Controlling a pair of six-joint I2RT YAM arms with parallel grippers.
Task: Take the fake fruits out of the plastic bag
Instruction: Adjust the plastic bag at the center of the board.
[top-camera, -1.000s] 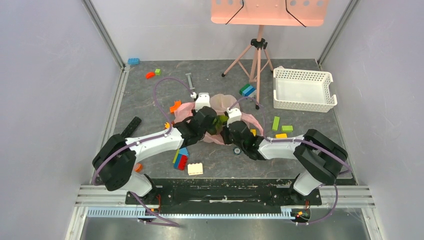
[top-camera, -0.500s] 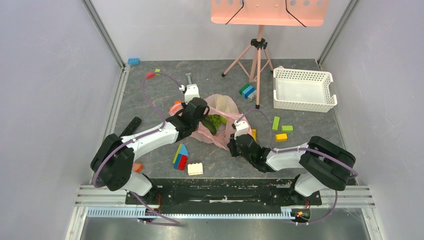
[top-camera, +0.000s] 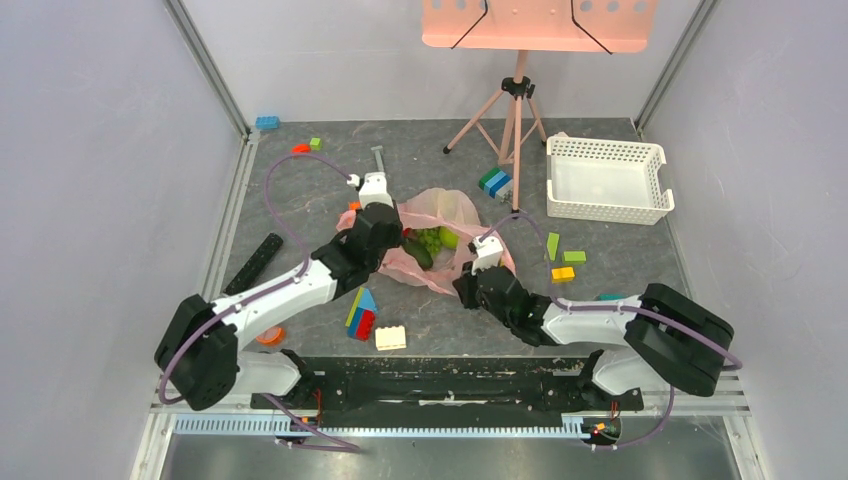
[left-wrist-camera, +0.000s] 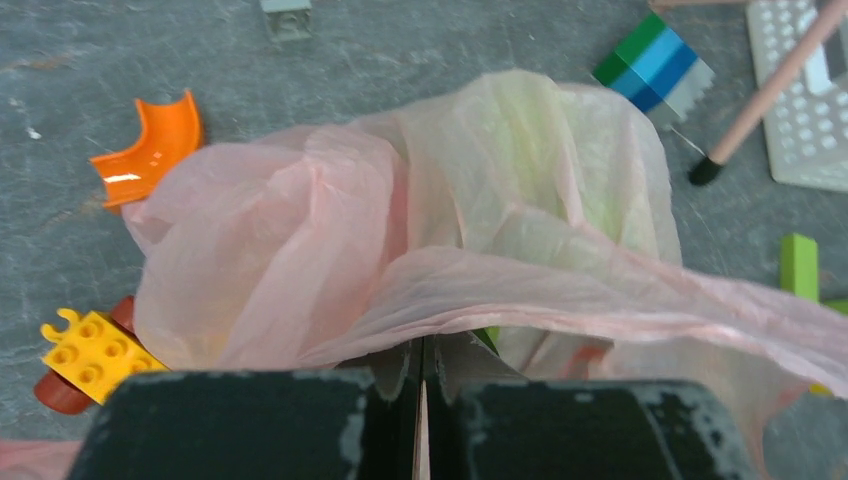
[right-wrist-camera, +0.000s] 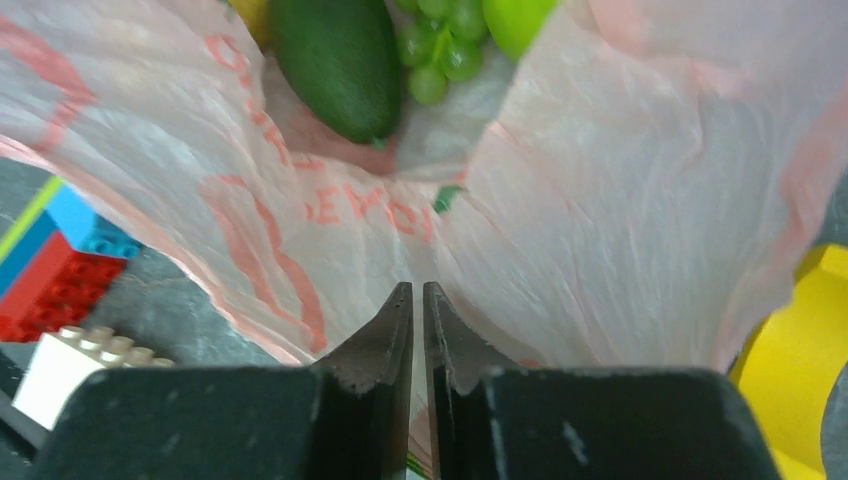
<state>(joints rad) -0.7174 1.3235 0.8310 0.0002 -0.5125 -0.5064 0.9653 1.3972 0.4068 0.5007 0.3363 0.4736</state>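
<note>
The plastic bag (top-camera: 455, 205) lies crumpled near the middle of the grey tabletop (top-camera: 300, 200), its mouth pulled open between the two arms. Inside it sit the fake fruits: a dark avocado (right-wrist-camera: 338, 62), a bunch of green grapes (right-wrist-camera: 440, 40) and a bright green fruit (right-wrist-camera: 515, 18) that the frame's top edge cuts off, so I cannot name its kind. A sliver of yellow peeks beside the avocado, too little to name.

The left end effector (left-wrist-camera: 422, 345) is clamped tight on the bag's left rim, with pink film pinched between its fingers. The right end effector (right-wrist-camera: 418, 290) is nearly closed on the near right rim. The fruits lie just beyond its tips.

From the left wrist the film hides the fruit; only a greenish tint shows through.

A tripod (top-camera: 512, 110) foot stands just past the bag's far right side. A white lattice basket (top-camera: 605, 180) sits well apart at the far right. An orange curved piece (left-wrist-camera: 150, 150) and a yellow block (left-wrist-camera: 90, 345) lie beside the bag's left. A red-blue-green block stack (top-camera: 361, 313) lies near the front. Bare tabletop shows at the far left.
</note>
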